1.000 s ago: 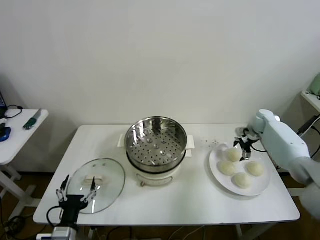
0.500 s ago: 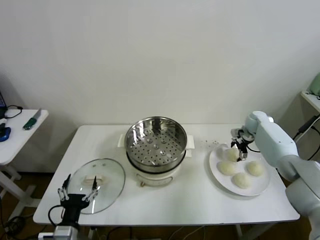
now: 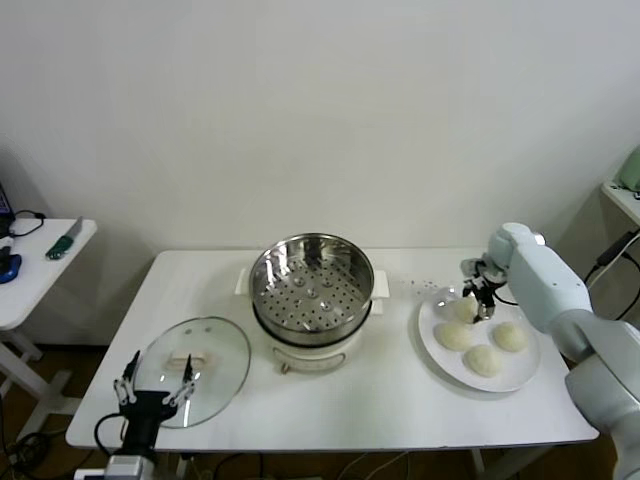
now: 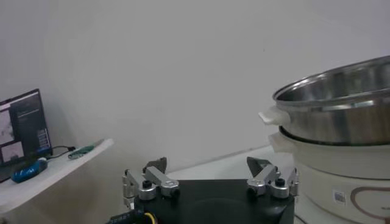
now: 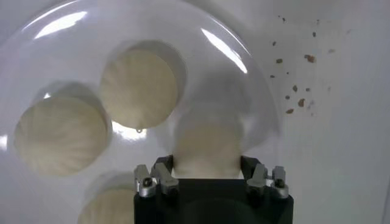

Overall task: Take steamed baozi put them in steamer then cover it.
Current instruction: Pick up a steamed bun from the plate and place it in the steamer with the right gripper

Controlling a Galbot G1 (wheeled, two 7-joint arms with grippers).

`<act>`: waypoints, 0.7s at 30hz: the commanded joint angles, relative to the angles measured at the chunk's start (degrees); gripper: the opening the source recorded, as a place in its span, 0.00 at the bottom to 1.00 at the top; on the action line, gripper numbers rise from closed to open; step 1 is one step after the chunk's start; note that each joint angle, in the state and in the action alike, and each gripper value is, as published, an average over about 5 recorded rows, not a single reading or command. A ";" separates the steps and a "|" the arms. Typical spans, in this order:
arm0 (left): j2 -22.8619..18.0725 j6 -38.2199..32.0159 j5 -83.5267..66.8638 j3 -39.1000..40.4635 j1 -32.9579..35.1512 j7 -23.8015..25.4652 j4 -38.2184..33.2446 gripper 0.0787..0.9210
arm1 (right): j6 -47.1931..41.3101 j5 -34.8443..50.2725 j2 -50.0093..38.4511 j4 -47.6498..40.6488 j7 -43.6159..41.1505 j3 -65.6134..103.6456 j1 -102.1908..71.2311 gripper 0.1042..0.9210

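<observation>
The steel steamer (image 3: 311,285) stands empty on its white pot base at the table's middle; it also shows in the left wrist view (image 4: 341,103). Four baozi lie on a white plate (image 3: 427,330) at the right. My right gripper (image 3: 478,298) is down over the far-left baozi (image 3: 465,309), with its fingers pressed on both sides of it (image 5: 207,143); the bun still sits at plate level. The other buns (image 3: 452,336) (image 3: 483,360) (image 3: 510,337) lie beside it. My left gripper (image 3: 152,385) is open and empty at the front left edge.
The glass lid (image 3: 195,370) lies flat on the table at the front left, just beyond my left gripper. Crumbs (image 3: 415,285) dot the table between steamer and plate. A side table (image 3: 40,260) stands at the far left.
My right gripper has shifted slightly left and settled over the far-left baozi. The left arm has not moved.
</observation>
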 commanded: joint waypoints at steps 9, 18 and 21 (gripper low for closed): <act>-0.11 -0.26 -0.10 0.09 1.05 0.10 -1.06 0.88 | 3.28 20.66 -5.23 16.93 -3.19 -26.15 16.53 0.73; -0.15 -0.97 -0.43 0.33 3.40 -0.05 -1.93 0.88 | 9.85 36.00 0.06 26.26 -5.21 -47.37 35.77 0.74; -0.26 -1.31 -0.63 0.47 4.18 -0.14 -1.90 0.88 | 12.41 35.78 2.97 28.98 -5.41 -49.63 37.78 0.74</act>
